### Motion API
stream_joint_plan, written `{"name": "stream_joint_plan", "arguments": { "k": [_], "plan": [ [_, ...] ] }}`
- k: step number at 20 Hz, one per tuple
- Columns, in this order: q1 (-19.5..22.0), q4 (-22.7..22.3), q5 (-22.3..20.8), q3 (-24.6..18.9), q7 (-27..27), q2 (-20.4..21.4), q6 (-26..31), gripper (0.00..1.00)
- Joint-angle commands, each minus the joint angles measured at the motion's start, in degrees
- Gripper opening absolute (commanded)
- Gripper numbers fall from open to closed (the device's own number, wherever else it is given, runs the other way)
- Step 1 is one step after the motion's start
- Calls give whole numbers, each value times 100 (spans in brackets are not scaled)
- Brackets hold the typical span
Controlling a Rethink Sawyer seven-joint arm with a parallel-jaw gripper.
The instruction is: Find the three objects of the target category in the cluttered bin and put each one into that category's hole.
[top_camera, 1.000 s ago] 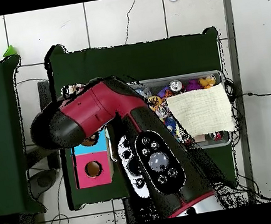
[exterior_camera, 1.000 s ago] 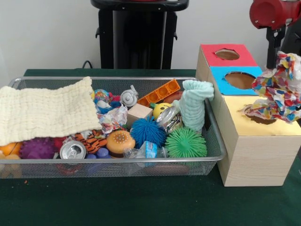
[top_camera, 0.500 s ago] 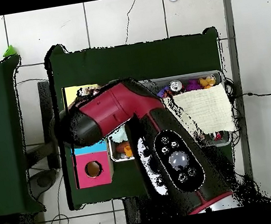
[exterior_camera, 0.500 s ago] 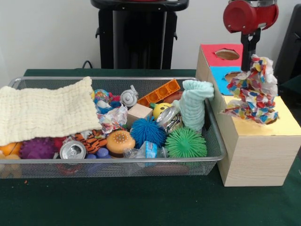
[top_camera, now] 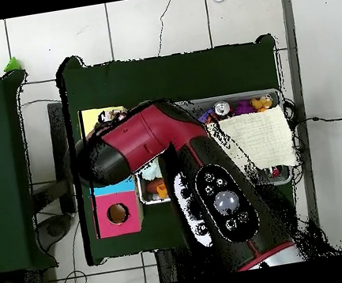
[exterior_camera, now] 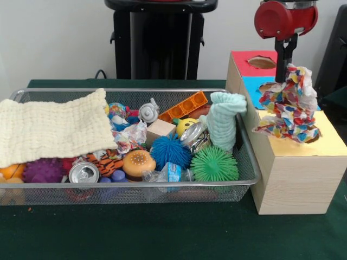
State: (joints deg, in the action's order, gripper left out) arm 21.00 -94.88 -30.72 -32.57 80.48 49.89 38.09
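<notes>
Since a moment ago, the gripper (exterior_camera: 285, 64) has edged slightly further over the wooden box (exterior_camera: 287, 179), carrying the colorful cloth (exterior_camera: 288, 105). Its fingers pinch the cloth's top, and the cloth hangs over the box's yellow section, just beside the blue hole (exterior_camera: 269, 86). Beside the box sits the wire bin (exterior_camera: 130, 189).

— What's shifted since a second ago?
— The arm (exterior_camera: 286, 19) swung left from the picture's right edge, carrying the multicoloured cloth (exterior_camera: 287, 105) with it; it now hangs over the yellow section (exterior_camera: 295, 147), barely moved in the last half-second
</notes>
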Motion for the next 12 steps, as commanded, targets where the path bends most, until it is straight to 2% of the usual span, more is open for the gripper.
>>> {"name": "stream_joint_plan", "arguments": {
  "k": [1, 7, 12],
  "plan": [
    [-242, -325, -398, 106, -36, -250, 82, 0],
    [-427, -352, -466, 263, 218, -307, -6, 0],
    [-290, -491, -404, 207, 63, -261, -25, 0]
  ]
}}
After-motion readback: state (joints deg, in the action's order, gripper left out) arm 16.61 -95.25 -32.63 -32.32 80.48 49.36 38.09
